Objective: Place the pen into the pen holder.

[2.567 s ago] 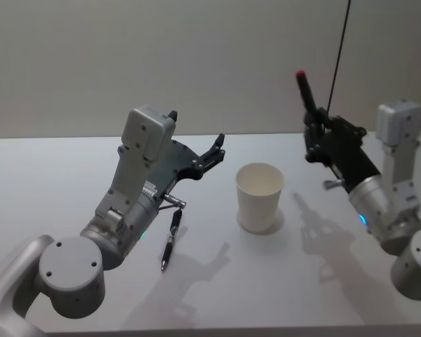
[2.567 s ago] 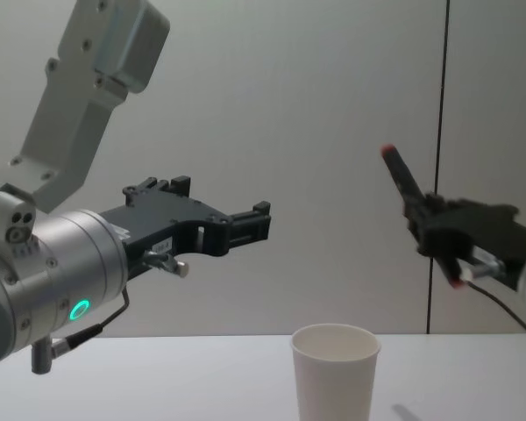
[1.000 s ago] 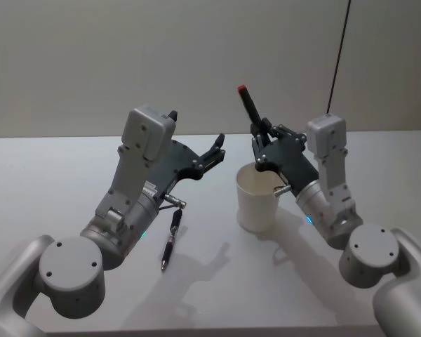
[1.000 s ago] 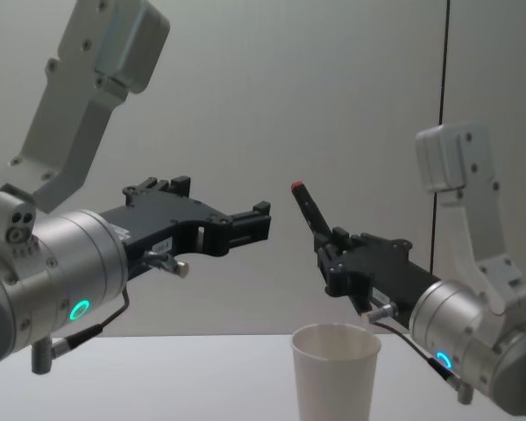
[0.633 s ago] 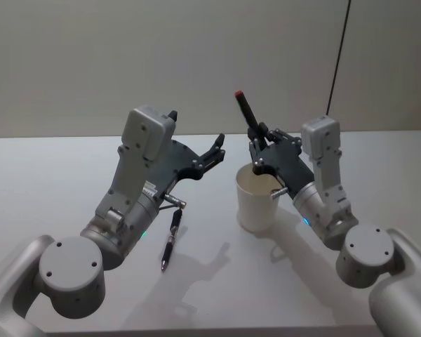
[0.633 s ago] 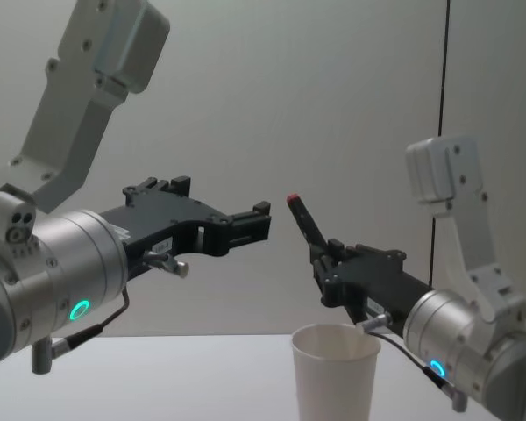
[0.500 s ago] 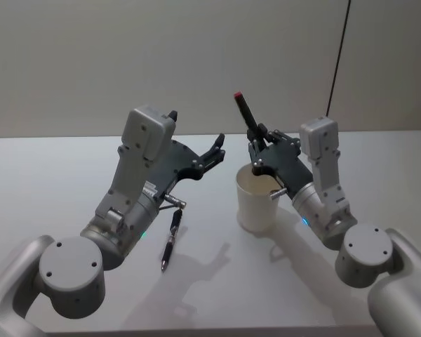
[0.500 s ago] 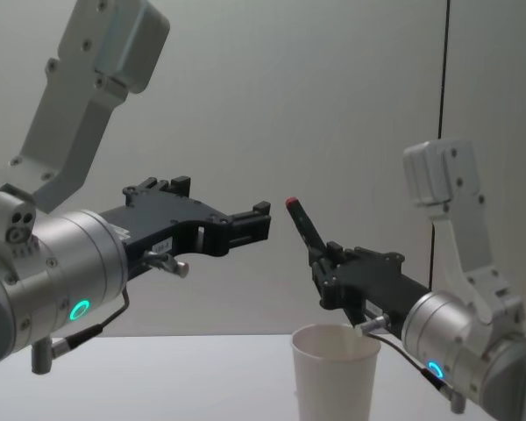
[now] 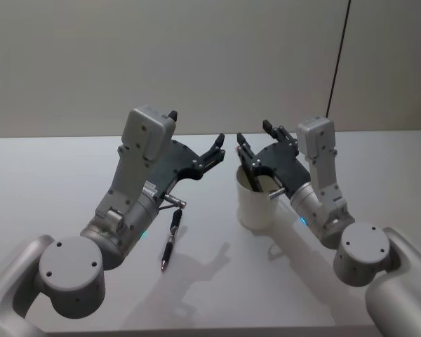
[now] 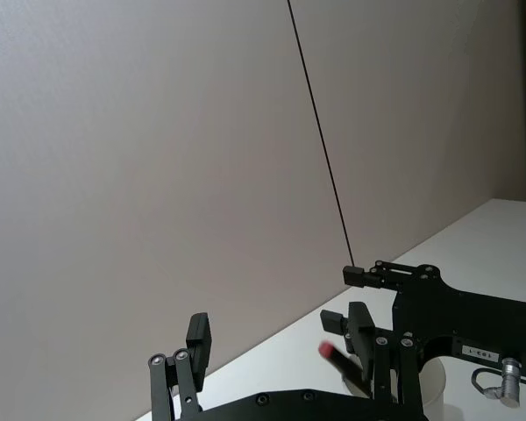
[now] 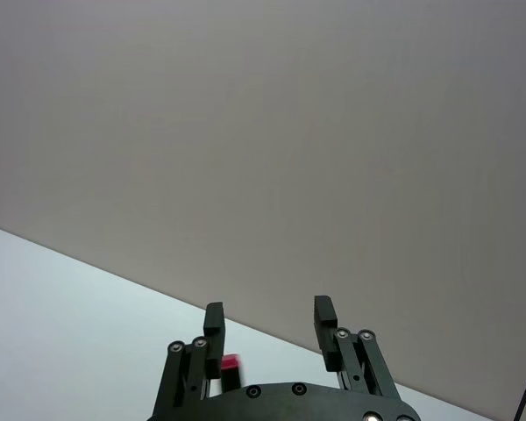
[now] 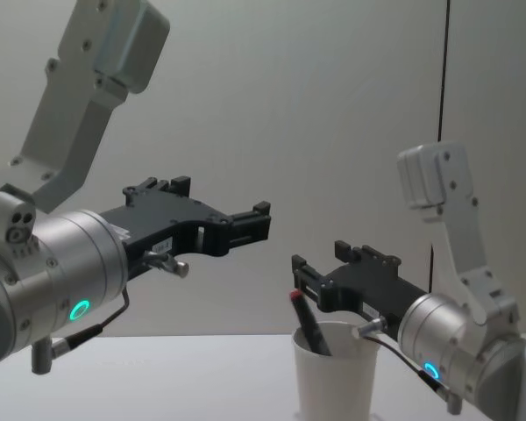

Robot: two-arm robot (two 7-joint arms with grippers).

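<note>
The pen [image 12: 309, 326] leans in the pen holder [image 12: 333, 386] below the right gripper [image 12: 318, 256], jaws spread apart.

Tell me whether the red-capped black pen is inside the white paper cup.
In. The red-capped black pen leans inside the white paper cup, cap above the rim; the right gripper hovers open over it.

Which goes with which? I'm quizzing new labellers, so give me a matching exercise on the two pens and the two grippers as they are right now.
Things:
1. red-capped pen
2. black pen
3. right gripper
4. left gripper

States:
a. lying flat on the table
b. open, just above the pen holder
c. open, raised to the pen holder's left
d. leaning inside the pen holder

Pairs: 1-d, 2-a, 3-b, 4-c.
</note>
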